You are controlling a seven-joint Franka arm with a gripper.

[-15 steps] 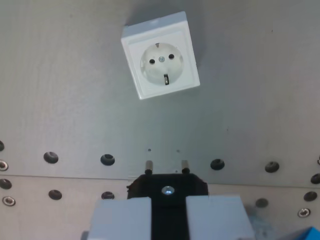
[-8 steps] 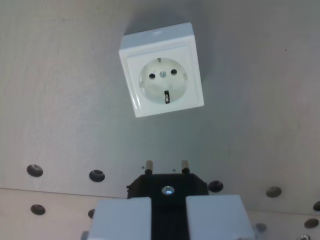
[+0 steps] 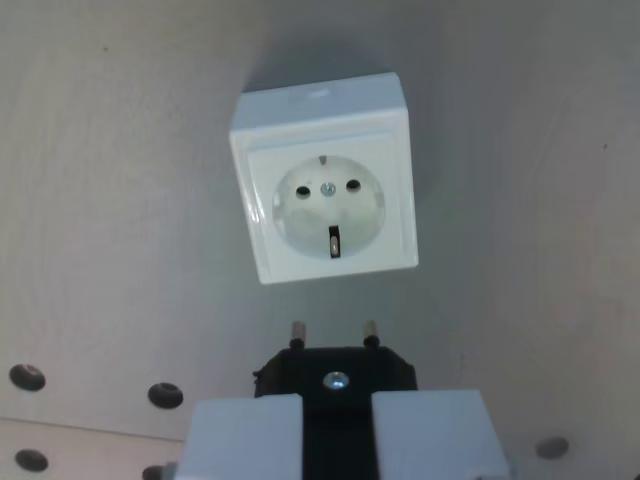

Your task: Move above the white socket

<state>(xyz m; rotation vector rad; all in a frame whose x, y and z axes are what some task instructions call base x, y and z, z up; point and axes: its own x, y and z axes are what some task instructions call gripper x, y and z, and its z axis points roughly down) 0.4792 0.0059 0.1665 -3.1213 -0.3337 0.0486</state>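
A white square socket with a round recess, two pin holes and a centre screw lies on the grey plate, slightly rotated, in the upper middle of the wrist view. My gripper fills the bottom centre, its two grey fingers shut on a black plug. The plug's two metal pins point up the picture toward the socket. Their tips end a short way below the socket's lower edge.
The grey metal plate carries a row of round holes along the bottom left and one at the bottom right. A seam to a lighter plate runs across the lower left corner.
The camera has advanced and come closer: the socket has slid down the picture, grown larger and now sits near the plug's pins. The row of holes has dropped toward the bottom edge.
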